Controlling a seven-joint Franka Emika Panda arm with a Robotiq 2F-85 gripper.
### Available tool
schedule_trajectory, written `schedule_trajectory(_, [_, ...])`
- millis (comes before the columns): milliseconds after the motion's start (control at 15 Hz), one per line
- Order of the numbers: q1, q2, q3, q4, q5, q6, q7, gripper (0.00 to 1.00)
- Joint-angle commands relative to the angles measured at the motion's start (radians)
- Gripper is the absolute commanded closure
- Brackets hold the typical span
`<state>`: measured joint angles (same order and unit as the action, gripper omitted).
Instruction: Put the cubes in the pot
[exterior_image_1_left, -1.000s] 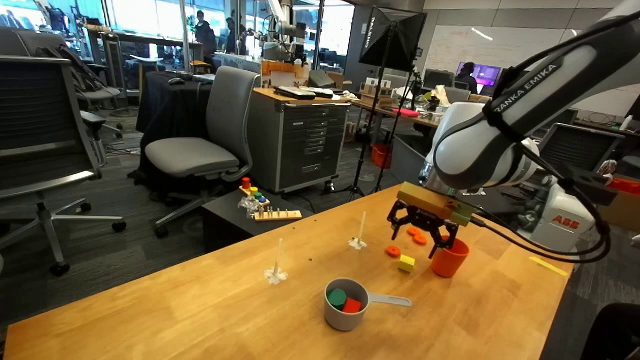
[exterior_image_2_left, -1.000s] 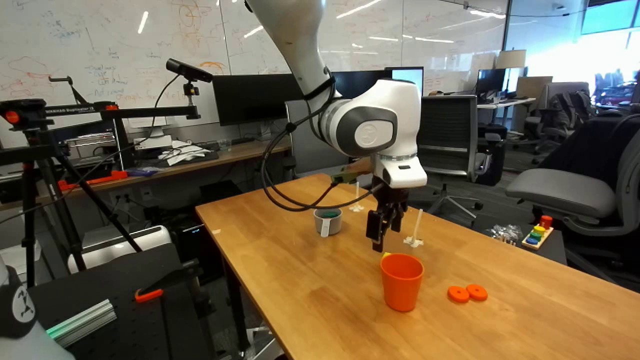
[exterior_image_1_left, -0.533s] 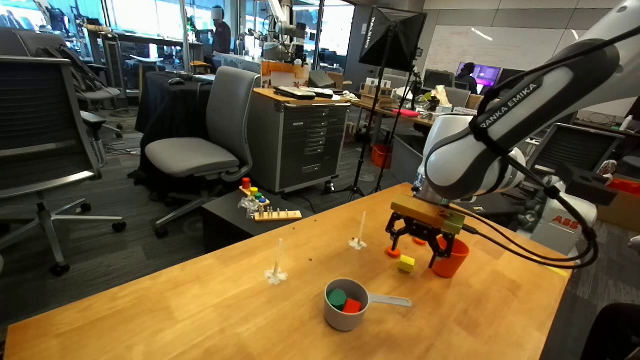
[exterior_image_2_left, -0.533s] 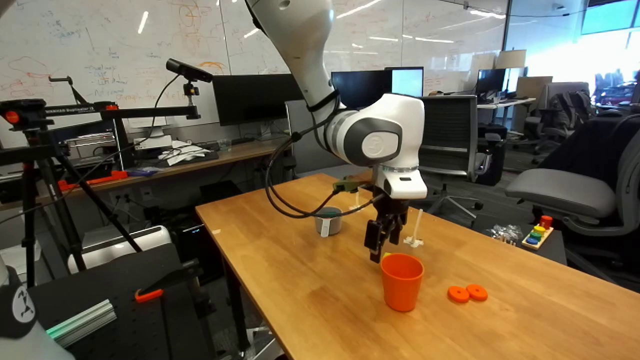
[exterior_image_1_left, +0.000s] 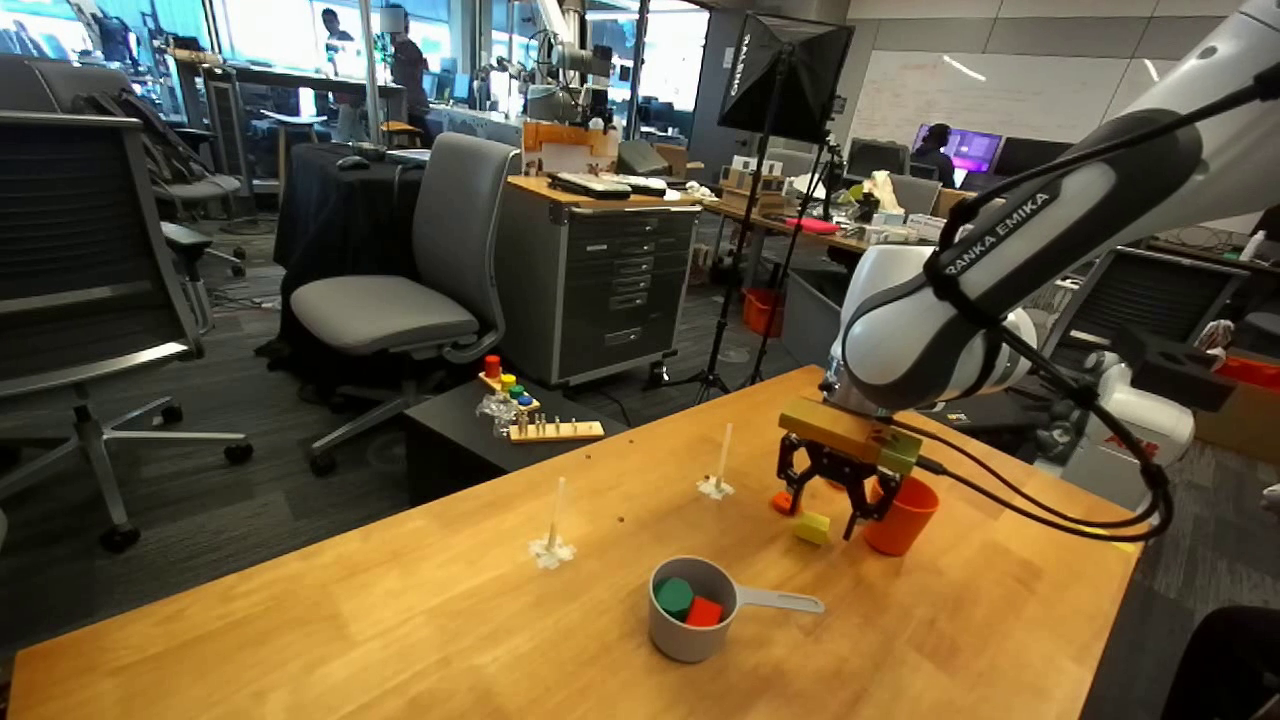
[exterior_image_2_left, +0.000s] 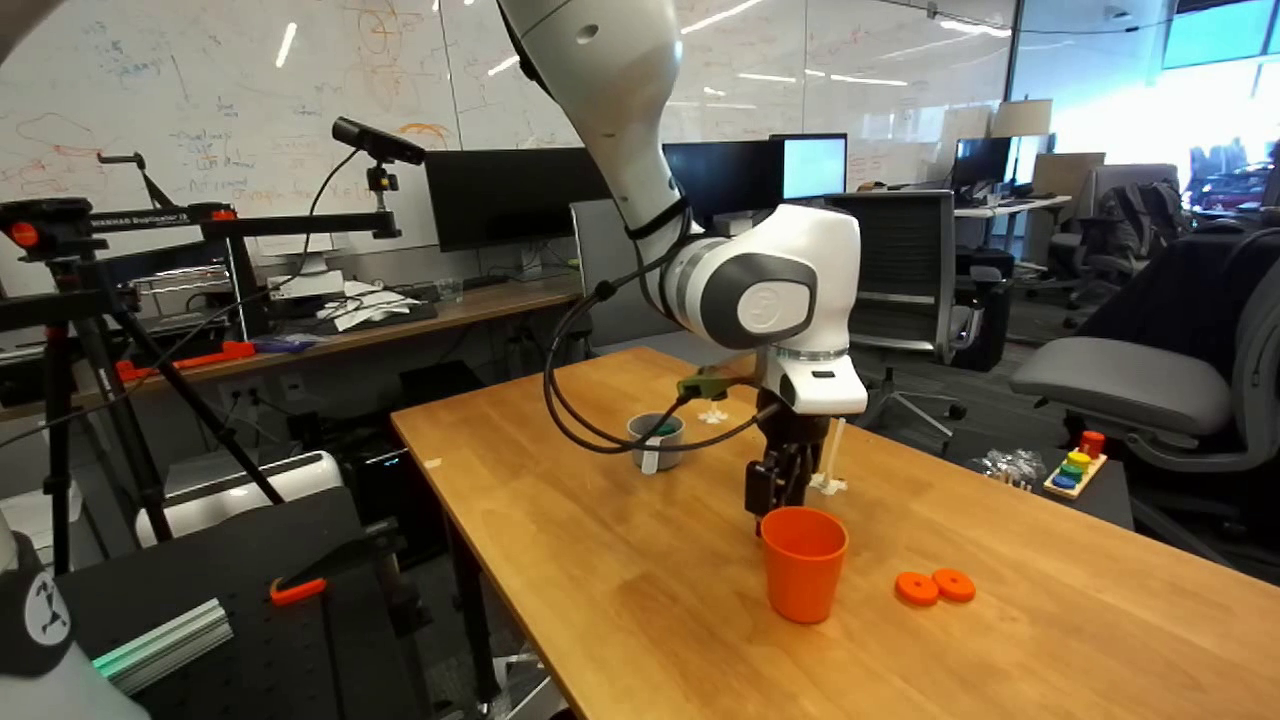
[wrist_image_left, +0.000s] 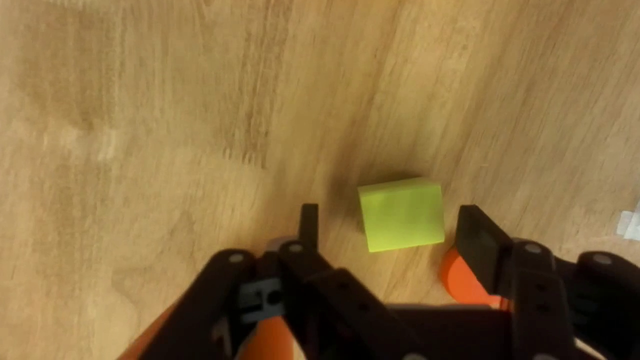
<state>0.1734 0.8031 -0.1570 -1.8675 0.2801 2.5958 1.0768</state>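
A yellow cube (exterior_image_1_left: 812, 529) lies on the table and also shows in the wrist view (wrist_image_left: 402, 215). In an exterior view it is hidden behind the gripper (exterior_image_2_left: 770, 500) and cup. My gripper (exterior_image_1_left: 822, 521) is open and low over the yellow cube. In the wrist view the open fingers (wrist_image_left: 389, 222) stand on either side of the cube, with a gap on each side, the left gap wider. The grey pot (exterior_image_1_left: 688, 642) stands upright apart from the gripper, also seen in an exterior view (exterior_image_2_left: 672, 458). A green block (exterior_image_1_left: 674, 597) and a red cube (exterior_image_1_left: 704, 613) lie inside it.
An orange-red cup (exterior_image_1_left: 902, 525) stands close beside the gripper, also in the wrist view (wrist_image_left: 272, 340). Orange discs (exterior_image_2_left: 917, 588) lie near; one (wrist_image_left: 465, 280) is by the right finger. Two thin upright pegs (exterior_image_1_left: 556, 518) (exterior_image_1_left: 722, 455) are taped to the table.
My gripper has moved down to the yellow cube. In the last half second the gap between its fingers looks somewhat narrower. The pot and cup have not moved.
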Motion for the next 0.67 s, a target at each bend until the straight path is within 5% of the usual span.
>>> schedule_trajectory(0, [-0.028,0.023,0.021,0.037,-0.018,-0.009,0.000,0.58])
schedule_trajectory(267, [-0.033,0.021,0.028,0.042,-0.015,-0.005,-0.006,0.86])
schedule_trajectory(600, [-0.020,-0.008,0.073,0.069,-0.008,-0.003,-0.022,0.86])
